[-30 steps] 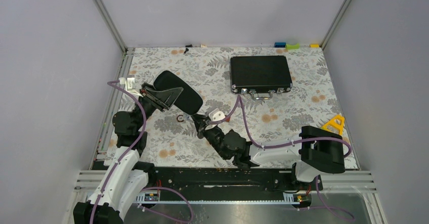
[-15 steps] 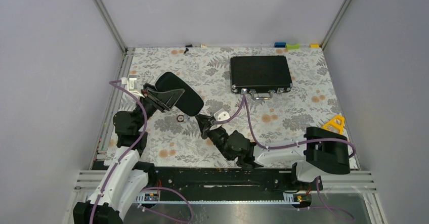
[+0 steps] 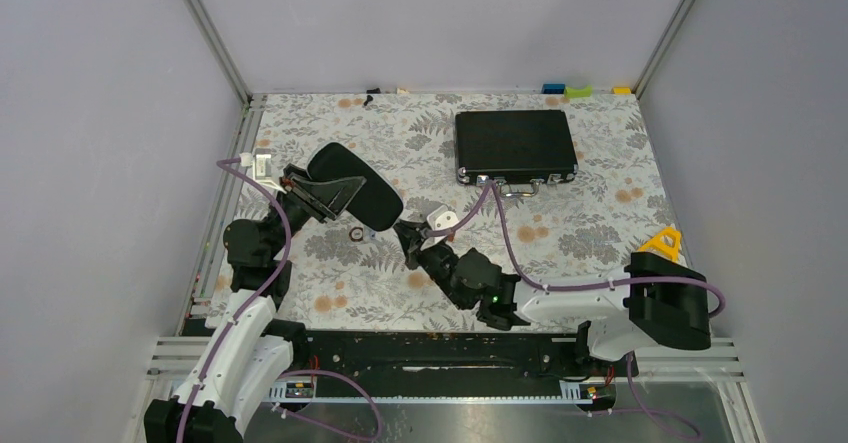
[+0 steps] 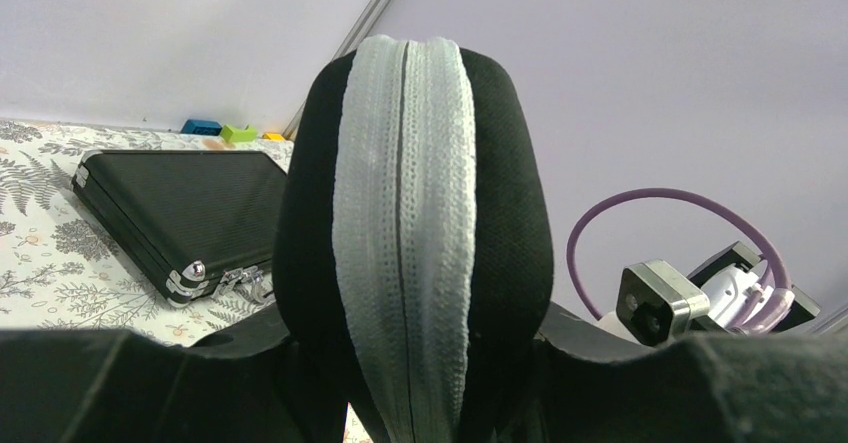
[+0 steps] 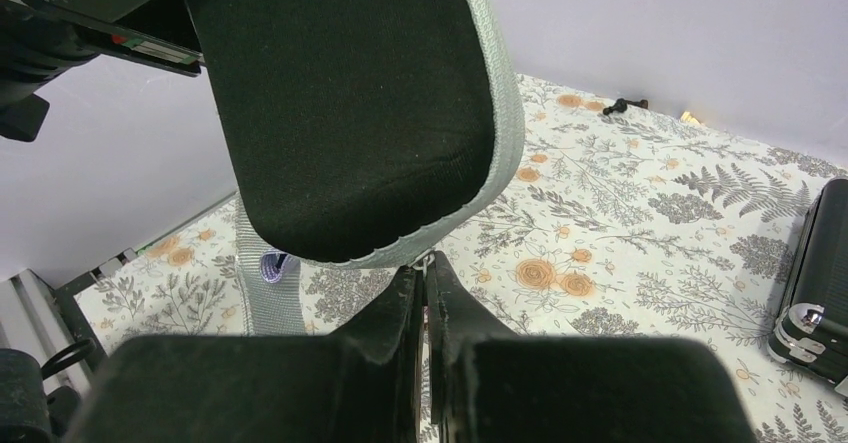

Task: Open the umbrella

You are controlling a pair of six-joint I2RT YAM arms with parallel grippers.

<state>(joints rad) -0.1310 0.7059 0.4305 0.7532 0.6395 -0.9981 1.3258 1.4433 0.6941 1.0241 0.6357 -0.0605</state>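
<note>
The umbrella is almost wholly hidden; only a small lavender patch [image 5: 268, 264] shows below the black oval case [image 3: 355, 185]. My left gripper [image 3: 318, 195] is shut on the case and holds it tilted above the table. In the left wrist view the case [image 4: 500, 213] stands between my fingers with its grey zipper band [image 4: 405, 213] closed. My right gripper [image 3: 405, 235] is shut on the small metal zipper pull [image 5: 426, 256] at the case's lower end [image 5: 350, 113]. A loose strip of grey zipper tape [image 5: 262, 308] hangs below it.
A flat black briefcase [image 3: 515, 145] lies at the back right; it also shows in the left wrist view [image 4: 170, 208]. A small black ring [image 3: 356, 235] lies on the floral cloth under the case. A yellow triangle [image 3: 662, 240] stands at the right edge. Small coloured blocks [image 3: 577, 91] sit at the back wall.
My right arm has swung to the right and its gripper has moved slightly right, still at the case's lower end. The left arm and the case have barely moved.
</note>
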